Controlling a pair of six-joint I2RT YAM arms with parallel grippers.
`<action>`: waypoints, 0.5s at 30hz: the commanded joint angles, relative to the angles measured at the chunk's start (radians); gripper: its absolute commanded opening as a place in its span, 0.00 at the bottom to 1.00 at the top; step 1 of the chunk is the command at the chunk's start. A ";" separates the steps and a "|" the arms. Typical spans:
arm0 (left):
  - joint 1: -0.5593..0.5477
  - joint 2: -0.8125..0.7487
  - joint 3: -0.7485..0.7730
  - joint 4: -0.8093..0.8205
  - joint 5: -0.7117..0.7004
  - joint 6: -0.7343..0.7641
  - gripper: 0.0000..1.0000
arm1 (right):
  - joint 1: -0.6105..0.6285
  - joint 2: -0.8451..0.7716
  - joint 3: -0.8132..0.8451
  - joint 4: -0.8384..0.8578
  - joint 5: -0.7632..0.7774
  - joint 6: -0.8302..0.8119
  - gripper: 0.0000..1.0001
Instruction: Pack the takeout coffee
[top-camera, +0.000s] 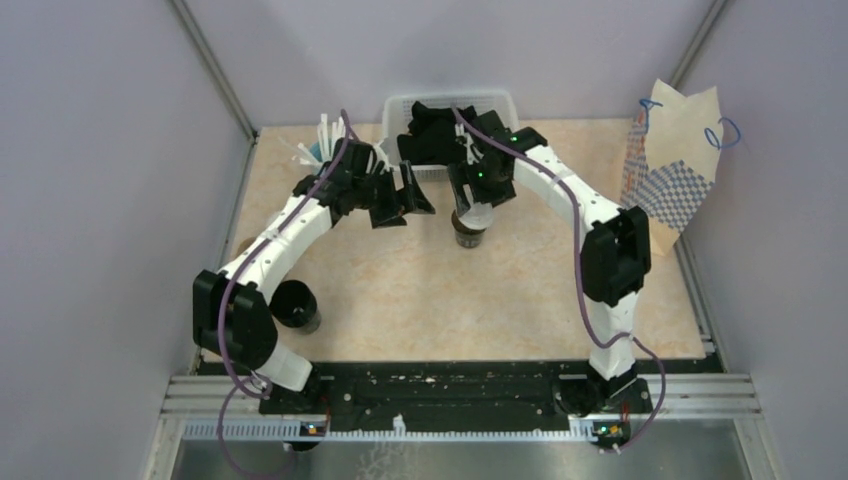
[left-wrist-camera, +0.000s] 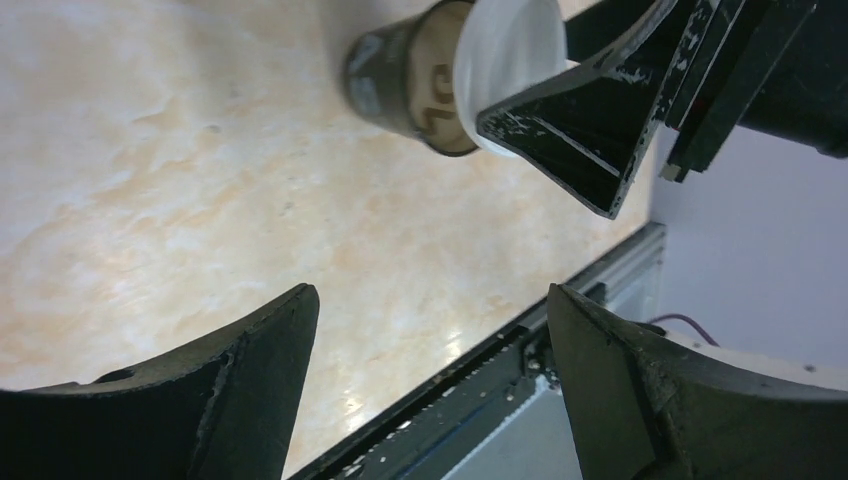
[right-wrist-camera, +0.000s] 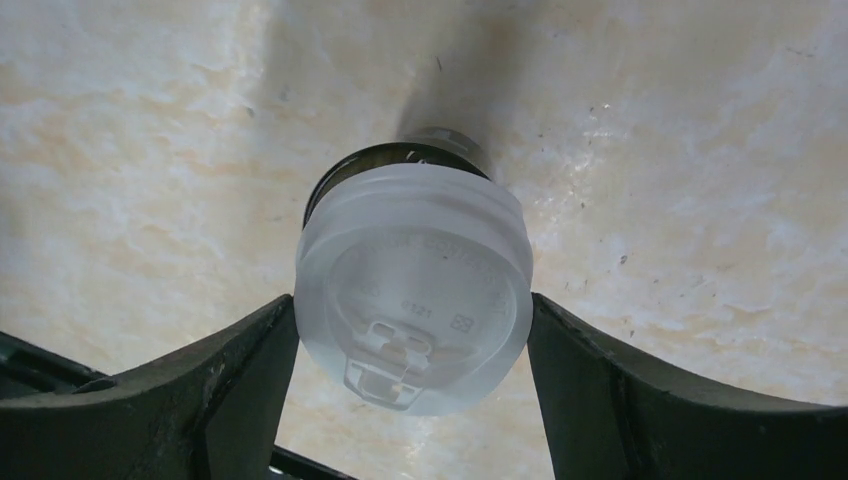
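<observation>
Two grippers crowd the dark brown paper cup standing on the beige table (top-camera: 400, 300): your right gripper (right-wrist-camera: 412, 310) pinches the frosted white lid's rim (holding it tilted over the open cup, likely to put it on), while your left gripper (left-wrist-camera: 430, 300) hangs near, fingers wide, holding nothing.

A single coffee cup (right-wrist-camera: 410, 285) stands upright just in front of the white basket (top-camera: 395, 108). Its body is dark with a tan printed panel, and its frosted white lid has a sip tab. The right gripper (right-wrist-camera: 412, 305) clasps the lid on both sides.
</observation>
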 joint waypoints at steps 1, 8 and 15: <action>-0.001 -0.009 0.056 -0.106 -0.190 0.084 0.90 | 0.025 0.046 0.092 -0.085 0.086 -0.067 0.79; 0.003 -0.085 -0.025 -0.085 -0.252 0.093 0.90 | 0.072 0.067 0.089 -0.094 0.173 -0.071 0.80; 0.002 -0.085 -0.048 -0.077 -0.221 0.079 0.90 | 0.075 0.070 0.104 -0.078 0.129 -0.074 0.81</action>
